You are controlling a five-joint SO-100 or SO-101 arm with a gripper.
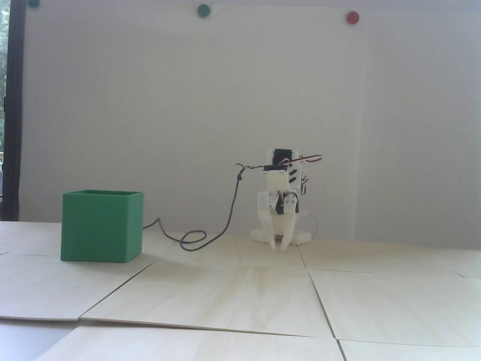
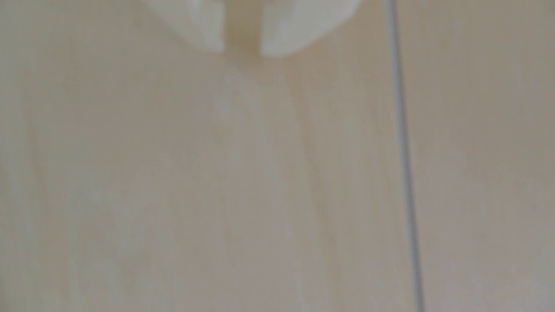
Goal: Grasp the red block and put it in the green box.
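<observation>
The green box [image 1: 101,225] stands open-topped on the pale wooden table at the left of the fixed view. No red block shows in either view; the box's inside is hidden from here. The white arm is folded low at the back middle, and my gripper [image 1: 281,247] points down at a slight tilt with its tips just above the table, well to the right of the box. In the wrist view my gripper [image 2: 242,51] enters from the top. Its two white fingertips [image 2: 279,36] stand almost together with only a narrow slit between them and nothing in it.
A dark cable [image 1: 229,210] hangs from the arm and loops on the table between box and arm. The table is made of wooden panels with seams [image 2: 404,150]. A white wall with coloured magnets [image 1: 352,17] stands behind.
</observation>
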